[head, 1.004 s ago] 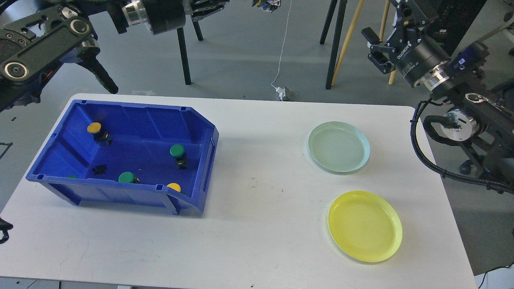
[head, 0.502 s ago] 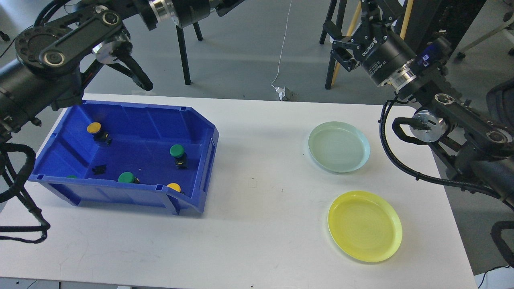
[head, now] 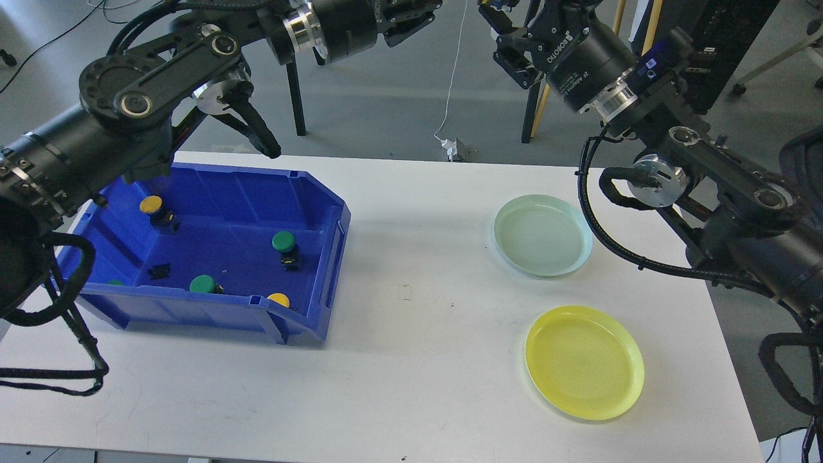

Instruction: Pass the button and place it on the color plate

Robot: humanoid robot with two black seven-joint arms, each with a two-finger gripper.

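A blue bin (head: 319, 193) stands on the left of the white table (head: 418, 360). It holds several buttons: a yellow button (head: 150, 204) at the back left, a green button (head: 283, 241), another green button (head: 202, 283) and a yellow button (head: 278, 299) by the front rim. A pale green plate (head: 542, 235) and a yellow plate (head: 584, 362) lie empty on the right. My left gripper (head: 415, 16) is high behind the table at the top edge, its fingers cut off. My right gripper (head: 505, 35) is high near it, dark and partly out of frame. My left gripper holds a button.
A small black part (head: 159, 271) lies loose in the bin. My left arm's links (head: 154, 83) hang over the bin's back left corner. Chair and tripod legs (head: 533, 109) and a white cable (head: 453, 77) stand on the floor behind the table.
Both arms have swung inward: the left gripper moved right, the right gripper moved left and up, so they now sit close together above the table's far edge. The buttons in the bin and the plates have not moved.
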